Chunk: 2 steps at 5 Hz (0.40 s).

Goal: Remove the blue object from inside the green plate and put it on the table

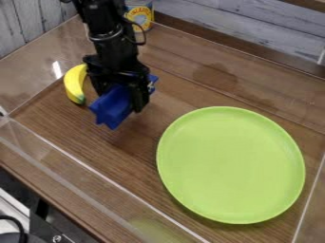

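My gripper point(116, 87) — black, pointing down; its fingers pinch the blue object. Blue object point(112, 107): held between the fingers, partly masked by them, long axis slanting; whether it touches the tabletop, unclear. Yellow banana point(76, 84): just beside, on the far side of the blue object from the plate. Green plate point(231, 165): apart from the blue object, nothing on it. Table point(57, 119): brown wood-grain, beneath all — my next move, I judge, is straight down or simple release, then lift.
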Tool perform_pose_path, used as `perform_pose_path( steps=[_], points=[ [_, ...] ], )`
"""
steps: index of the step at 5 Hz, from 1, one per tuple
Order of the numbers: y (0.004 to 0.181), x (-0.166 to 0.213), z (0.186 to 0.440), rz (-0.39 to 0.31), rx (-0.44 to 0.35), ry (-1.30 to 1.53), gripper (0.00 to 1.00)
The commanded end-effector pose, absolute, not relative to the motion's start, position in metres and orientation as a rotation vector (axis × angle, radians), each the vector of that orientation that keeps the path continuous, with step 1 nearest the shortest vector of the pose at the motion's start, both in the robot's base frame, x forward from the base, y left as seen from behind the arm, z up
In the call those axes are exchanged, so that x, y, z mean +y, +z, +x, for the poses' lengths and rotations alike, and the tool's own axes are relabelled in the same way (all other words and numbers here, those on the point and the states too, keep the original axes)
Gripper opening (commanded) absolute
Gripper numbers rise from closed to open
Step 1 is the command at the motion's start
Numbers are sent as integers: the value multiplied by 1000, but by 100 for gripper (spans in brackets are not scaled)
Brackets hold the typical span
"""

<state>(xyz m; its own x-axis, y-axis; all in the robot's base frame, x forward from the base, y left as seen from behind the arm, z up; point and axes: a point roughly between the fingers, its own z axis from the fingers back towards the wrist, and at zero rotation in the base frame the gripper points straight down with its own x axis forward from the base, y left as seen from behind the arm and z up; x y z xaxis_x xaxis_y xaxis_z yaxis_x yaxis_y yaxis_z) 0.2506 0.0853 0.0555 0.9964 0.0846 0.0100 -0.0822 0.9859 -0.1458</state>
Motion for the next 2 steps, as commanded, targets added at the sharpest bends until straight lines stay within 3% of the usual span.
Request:
perform_pose_path(
  steps=[1,2],
  points=[
    [71,87,261,-124,-76,70,100],
    [72,87,261,-123,-77,67,100]
  ],
)
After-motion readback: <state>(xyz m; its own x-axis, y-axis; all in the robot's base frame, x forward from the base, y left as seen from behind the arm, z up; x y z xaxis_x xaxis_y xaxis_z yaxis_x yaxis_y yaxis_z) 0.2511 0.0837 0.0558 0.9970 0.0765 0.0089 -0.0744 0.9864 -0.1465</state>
